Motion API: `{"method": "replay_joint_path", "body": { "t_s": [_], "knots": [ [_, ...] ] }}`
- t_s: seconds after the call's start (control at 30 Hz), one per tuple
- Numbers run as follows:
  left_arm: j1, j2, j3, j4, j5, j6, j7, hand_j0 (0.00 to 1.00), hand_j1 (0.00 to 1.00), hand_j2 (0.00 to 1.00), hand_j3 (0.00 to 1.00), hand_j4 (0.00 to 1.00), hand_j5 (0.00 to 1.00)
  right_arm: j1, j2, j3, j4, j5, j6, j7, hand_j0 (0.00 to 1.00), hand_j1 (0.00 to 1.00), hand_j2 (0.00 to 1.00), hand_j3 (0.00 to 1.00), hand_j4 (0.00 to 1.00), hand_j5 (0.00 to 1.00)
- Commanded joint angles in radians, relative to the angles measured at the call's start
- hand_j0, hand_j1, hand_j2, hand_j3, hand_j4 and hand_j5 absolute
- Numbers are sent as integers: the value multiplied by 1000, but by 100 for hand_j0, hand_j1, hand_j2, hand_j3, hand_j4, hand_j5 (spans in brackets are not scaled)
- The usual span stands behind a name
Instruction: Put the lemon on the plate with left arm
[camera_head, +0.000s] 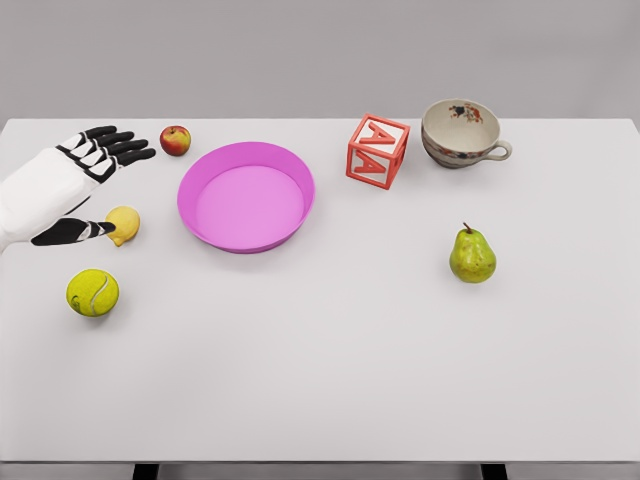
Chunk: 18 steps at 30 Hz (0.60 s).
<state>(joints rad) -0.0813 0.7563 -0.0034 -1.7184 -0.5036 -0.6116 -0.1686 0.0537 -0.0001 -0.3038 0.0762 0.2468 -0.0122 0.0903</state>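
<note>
From the head camera I see my left hand (75, 185) coming in at the left edge, its forearm cut off by the frame. The fingers (118, 145) are spread and stretched toward the far side of the tabletop (350, 360), and the thumb (80, 231) points at the lemon (123, 224). The thumb tip overlaps the lemon's left side, so I cannot tell whether it touches the fruit or merely sits in front of it. The hand is released and grips nothing.

The lemon lies on the tabletop just left of the pink plate (246, 196), not on it; a narrow gap shows between them. Part of the lemon's left edge is hidden behind the thumb.

A tennis ball (93, 292) sits nearer to me than the lemon, apart from it. A small red apple (175, 140) rests near the far edge, just beyond the fingertips. To the right of the plate stand a red letter block (377, 151) and a patterned cup (460, 133), and a green pear (472, 255) stands upright nearer to me. I cannot make out the cup's decoration.
</note>
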Motion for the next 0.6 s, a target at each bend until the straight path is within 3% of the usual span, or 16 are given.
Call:
{"method": "replay_joint_path", "body": {
  "t_s": [0.0, 0.27, 0.3, 0.33, 0.43, 0.57],
  "knots": [
    [0, -2, -1, 0, 5, 1, 1, 100, 100, 100, 100, 100, 100, 0, 0, 0, -1, 0, 0, 0, 100, 100, 100, 100, 100, 100],
    [-26, 8, 8, 34, 14, 1, 0, 100, 100, 100, 100, 100, 100, 0, 0, 0, 1, 0, 0, 0, 100, 100, 100, 100, 100, 100],
    [-49, 9, -3, 100, 13, 1, -5, 100, 100, 100, 100, 100, 100, 0, 0, 0, 1, -1, 0, 0, 100, 100, 100, 100, 100, 100],
    [-71, 9, -9, 138, 10, 1, -51, 100, 100, 100, 100, 100, 100, 0, 0, 0, 1, 0, 0, 0, 100, 100, 100, 100, 100, 100],
    [-175, -2, -21, 232, 16, 1, -423, 100, 100, 100, 100, 100, 100, 0, 0, 0, 1, 0, 0, 0, 100, 100, 100, 100, 100, 100],
    [-331, -14, -130, 375, 16, 1, -442, 100, 100, 100, 100, 100, 100, 0, 0, 0, 0, 0, 0, 0, 100, 100, 100, 100, 100, 100]
  ]
}}
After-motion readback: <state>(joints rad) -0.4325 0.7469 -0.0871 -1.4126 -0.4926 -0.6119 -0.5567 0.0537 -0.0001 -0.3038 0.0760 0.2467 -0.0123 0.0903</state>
